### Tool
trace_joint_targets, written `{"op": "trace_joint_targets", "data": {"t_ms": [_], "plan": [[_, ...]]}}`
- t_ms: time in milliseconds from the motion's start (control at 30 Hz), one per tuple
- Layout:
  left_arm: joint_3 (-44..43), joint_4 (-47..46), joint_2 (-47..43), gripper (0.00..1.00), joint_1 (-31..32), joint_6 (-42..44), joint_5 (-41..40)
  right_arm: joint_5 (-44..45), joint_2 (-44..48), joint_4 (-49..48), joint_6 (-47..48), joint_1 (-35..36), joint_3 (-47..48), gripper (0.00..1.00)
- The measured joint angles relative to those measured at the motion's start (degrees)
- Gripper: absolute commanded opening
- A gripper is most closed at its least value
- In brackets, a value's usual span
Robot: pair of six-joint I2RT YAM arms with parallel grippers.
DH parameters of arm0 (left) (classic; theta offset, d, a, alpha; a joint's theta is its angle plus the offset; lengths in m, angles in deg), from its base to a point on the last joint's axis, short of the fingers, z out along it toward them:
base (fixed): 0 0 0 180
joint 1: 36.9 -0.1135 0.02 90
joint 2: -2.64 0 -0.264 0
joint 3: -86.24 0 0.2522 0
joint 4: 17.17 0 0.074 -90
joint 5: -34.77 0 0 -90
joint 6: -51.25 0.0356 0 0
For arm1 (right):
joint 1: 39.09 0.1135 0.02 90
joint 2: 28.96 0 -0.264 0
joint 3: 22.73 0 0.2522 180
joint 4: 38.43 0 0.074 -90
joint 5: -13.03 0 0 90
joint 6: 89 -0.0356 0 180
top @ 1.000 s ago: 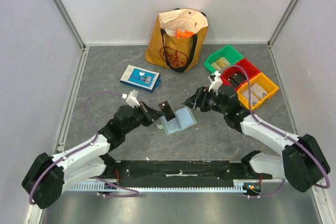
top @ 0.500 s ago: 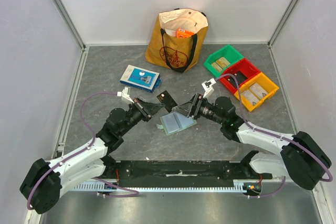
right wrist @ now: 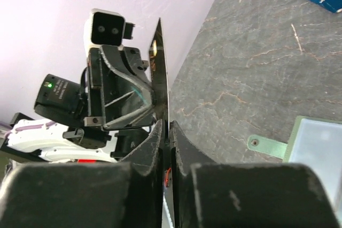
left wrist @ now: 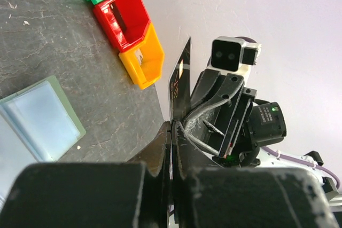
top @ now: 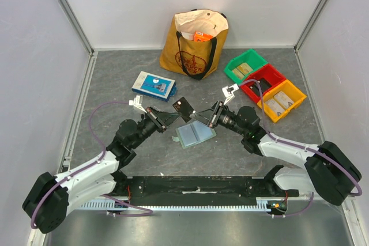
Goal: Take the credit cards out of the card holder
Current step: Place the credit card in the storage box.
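Here, on the grey surface, the pale green card holder lies open. High above the table, the left gripper and right gripper meet, both jaws pinched shut on one black credit card held roughly level between them.

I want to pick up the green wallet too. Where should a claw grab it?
Probably its small tab, coming from the left side. The card holder lies open and flat on the table, so its faces give nothing to pinch; the tab sticks out past the edge.
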Motion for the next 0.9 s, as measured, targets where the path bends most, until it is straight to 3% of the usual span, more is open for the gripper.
{"op": "trace_joint_targets", "data": {"t_ms": [133,367,567,733,900], "plan": [[0.2,-0.2,0.3,0.1,-0.1,0.0,0.3,0.4,0.1,-1.0,-0.2,0.0,-0.1,0.0],[0.3,4.2,-1.1,0.56,-0.1,1.5,1.5,0.6,4.2,3.8,3.3,-1.4,-0.3,0.0],[-5.2,22.5,-5.6,0.84,-2.6,9.4,2.2,0.2,8.8,19.4,11.5,-8.3,3.3,0.0],[-18.1,40.7,-4.6,0.87,-7.9,19.7,3.8,-0.9,9.4,34.2,21.1,-15.7,10.4,0.0],[-27.6,53.9,-1.4,0.89,-15.6,30.4,9.5,-1.4,7.8,47.6,28.6,-28.1,17.6,0.0]]}}
